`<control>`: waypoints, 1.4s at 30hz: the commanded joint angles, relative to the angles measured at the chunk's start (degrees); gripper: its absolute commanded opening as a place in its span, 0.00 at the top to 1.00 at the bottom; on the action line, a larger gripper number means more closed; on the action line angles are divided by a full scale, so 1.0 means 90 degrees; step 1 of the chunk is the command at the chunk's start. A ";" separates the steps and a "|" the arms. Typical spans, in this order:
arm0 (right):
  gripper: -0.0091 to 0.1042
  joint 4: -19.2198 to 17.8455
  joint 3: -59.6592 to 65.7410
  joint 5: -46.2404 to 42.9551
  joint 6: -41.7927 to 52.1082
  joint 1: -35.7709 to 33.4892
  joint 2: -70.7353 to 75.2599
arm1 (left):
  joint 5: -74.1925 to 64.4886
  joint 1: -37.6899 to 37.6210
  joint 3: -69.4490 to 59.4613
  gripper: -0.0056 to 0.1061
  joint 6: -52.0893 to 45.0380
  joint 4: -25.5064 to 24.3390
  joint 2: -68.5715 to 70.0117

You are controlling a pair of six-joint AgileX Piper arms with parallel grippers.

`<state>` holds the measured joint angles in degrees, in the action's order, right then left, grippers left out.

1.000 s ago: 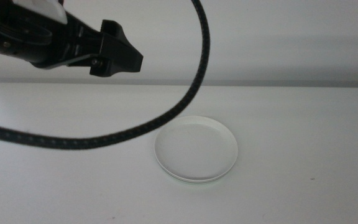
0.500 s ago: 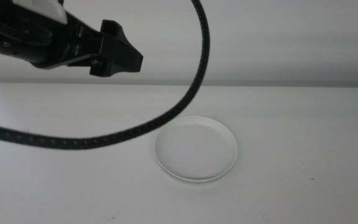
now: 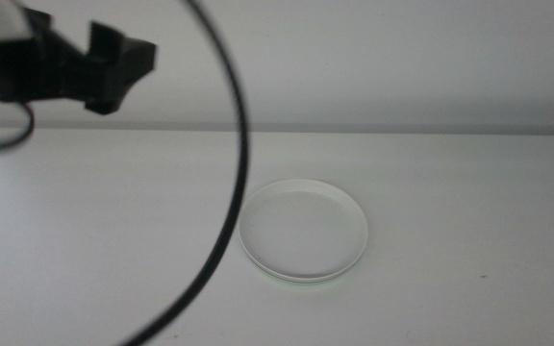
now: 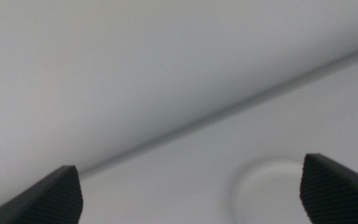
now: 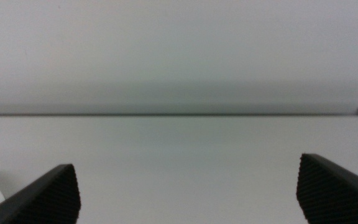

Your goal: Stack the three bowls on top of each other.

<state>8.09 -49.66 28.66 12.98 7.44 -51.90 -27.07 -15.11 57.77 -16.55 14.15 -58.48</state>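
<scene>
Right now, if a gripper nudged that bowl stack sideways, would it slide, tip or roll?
Probably slide: the bowl stack sits flat and low on the smooth table. Tipping seems unlikely given the shallow rims. The nested bowls might shift apart slightly.

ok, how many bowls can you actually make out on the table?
2 for sure: a white bowl on top and a mint-green rim peeking out under it, mid-table. A third may be hidden underneath.
</scene>
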 commanded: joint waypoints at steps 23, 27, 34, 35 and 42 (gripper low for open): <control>0.10 -0.0744 0.5737 -0.1780 0.0038 0.0044 0.5860 | 0.2736 0.0097 -0.5600 0.11 0.0037 -0.0420 0.5038; 0.10 -0.0853 0.5759 -0.1583 0.0038 0.0044 0.5953 | 0.2736 0.0503 -0.6117 0.11 0.0037 -0.0420 0.5571; 0.10 -0.0898 0.5759 -0.1627 0.0038 0.0044 0.5987 | 0.2411 0.1512 -0.6657 0.11 0.0037 -0.0732 0.6512; 0.10 -0.0898 0.5759 -0.1627 0.0038 0.0044 0.5987 | 0.2303 0.1634 -0.6657 0.11 0.0037 -0.0730 0.6672; 0.10 -0.0853 0.5759 -0.1627 0.0038 0.0044 0.5987 | 0.2345 0.2245 -0.6657 0.11 0.0037 -0.0686 0.6734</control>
<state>0.61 -0.35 14.33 12.98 7.48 -0.21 -5.90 4.56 0.17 -16.55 7.48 -0.27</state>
